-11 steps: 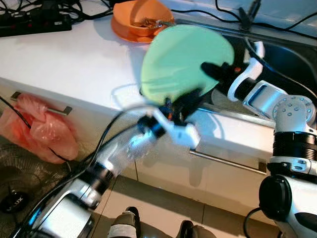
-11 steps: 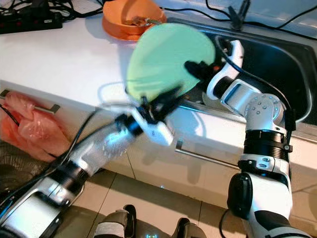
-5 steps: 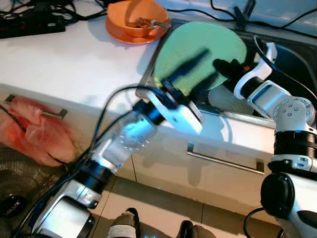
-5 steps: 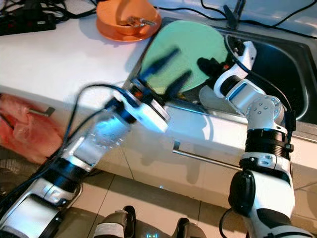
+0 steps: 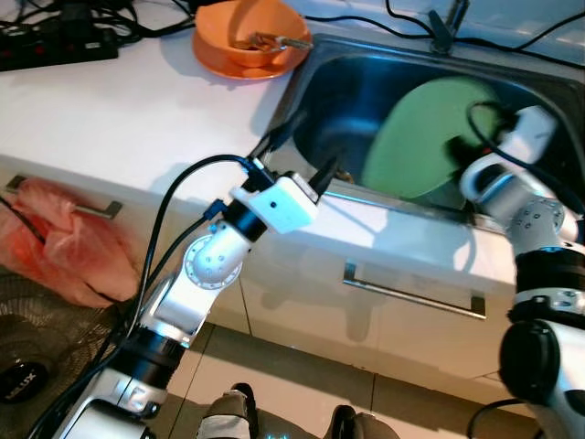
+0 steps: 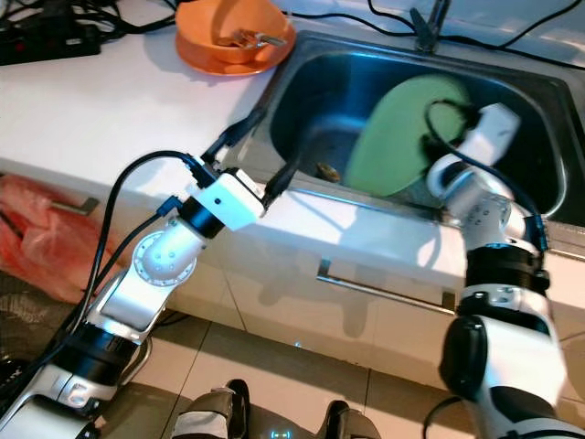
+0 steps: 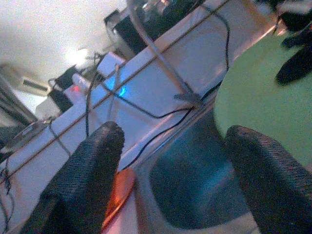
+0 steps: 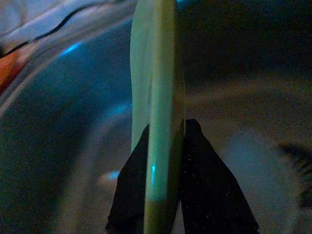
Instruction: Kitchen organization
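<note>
Taking the sink (image 5: pixel 329 87) as our landmark, we see well off to its left a black power strip (image 5: pixel 57 44) with tangled cables on the white counter (image 5: pixel 119 119), and below the counter's front edge a pink plastic bag (image 5: pixel 64 242) hanging by a drawer handle. Just beside the sink's left rim on the counter sits an orange bowl (image 5: pixel 249 37) holding what looks like cutlery. Our left end effector (image 5: pixel 302 155) hovers over the sink's front left corner, its two black fingers (image 7: pixel 87 170) spread apart and holding nothing. Inside the sink, toward its right half, the green plate (image 5: pixel 430 137) stands tilted on edge above the basin floor. Our right end effector (image 8: pixel 163 146) reaches down into the sink's right side, its fingers pinched on the plate's rim, one on each face. At the sink's back rim we make out the faucet base (image 5: pixel 445 23).
</note>
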Motion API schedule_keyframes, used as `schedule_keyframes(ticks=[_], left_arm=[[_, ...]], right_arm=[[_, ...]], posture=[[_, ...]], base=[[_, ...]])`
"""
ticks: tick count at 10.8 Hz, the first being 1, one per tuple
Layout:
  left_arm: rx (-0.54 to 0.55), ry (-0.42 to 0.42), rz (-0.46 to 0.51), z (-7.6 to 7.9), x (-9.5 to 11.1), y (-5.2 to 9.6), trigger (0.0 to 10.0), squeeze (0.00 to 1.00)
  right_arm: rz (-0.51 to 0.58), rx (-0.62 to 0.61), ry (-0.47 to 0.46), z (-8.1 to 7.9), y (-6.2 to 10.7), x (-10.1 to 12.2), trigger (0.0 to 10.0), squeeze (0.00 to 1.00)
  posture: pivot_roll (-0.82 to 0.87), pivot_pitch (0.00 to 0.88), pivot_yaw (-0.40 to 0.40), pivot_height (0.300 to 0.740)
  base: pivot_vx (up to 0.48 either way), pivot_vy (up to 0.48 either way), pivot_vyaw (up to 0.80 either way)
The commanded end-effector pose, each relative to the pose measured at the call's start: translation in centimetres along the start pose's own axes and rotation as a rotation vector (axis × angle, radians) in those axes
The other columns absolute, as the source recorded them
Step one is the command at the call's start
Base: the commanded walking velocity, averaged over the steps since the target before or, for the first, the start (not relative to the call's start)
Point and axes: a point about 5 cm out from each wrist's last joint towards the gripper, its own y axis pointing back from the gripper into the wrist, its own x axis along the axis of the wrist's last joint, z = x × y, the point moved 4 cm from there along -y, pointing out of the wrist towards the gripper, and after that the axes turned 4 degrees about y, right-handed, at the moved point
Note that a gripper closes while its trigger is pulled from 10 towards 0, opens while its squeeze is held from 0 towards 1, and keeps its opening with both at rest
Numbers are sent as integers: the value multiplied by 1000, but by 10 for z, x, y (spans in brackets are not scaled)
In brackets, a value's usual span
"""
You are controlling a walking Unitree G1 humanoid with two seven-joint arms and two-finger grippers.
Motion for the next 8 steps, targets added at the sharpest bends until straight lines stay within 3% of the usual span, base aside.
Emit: schedule_keyframes(ticks=[1, 3, 5, 6, 7, 8], left_arm=[[19, 22, -36, -9, -4, 5, 10000, 1000], [61, 125, -127, -16, -20, 17, 10000, 1000], [7, 320, -237, -7, -36, 27, 10000, 1000], [-44, 390, -264, 0, -39, 29, 10000, 1000], [-84, 448, -282, 4, -40, 30, 10000, 1000], [-108, 500, -299, 8, -42, 31, 10000, 1000]], right_arm=[[66, -37, 40, 6, 0, 16, 0, 0], [50, -80, 88, 15, -1, 9, 0, 0], [29, -98, 177, 21, -4, 2, 0, 0], [20, -96, 210, 21, -5, 0, 2471, 0], [1, -98, 250, 22, -6, -4, 8784, 0], [-8, -96, 271, 22, -7, -7, 10000, 0]], posture=[[150, 150, -29, 740], [155, 148, -29, 740], [162, 143, -30, 740], [164, 139, -28, 740], [166, 137, -25, 740], [168, 135, -24, 740]], base=[[0, 0, 0], [0, 0, 0], [0, 0, 0], [0, 0, 0], [0, 0, 0], [0, 0, 0]])
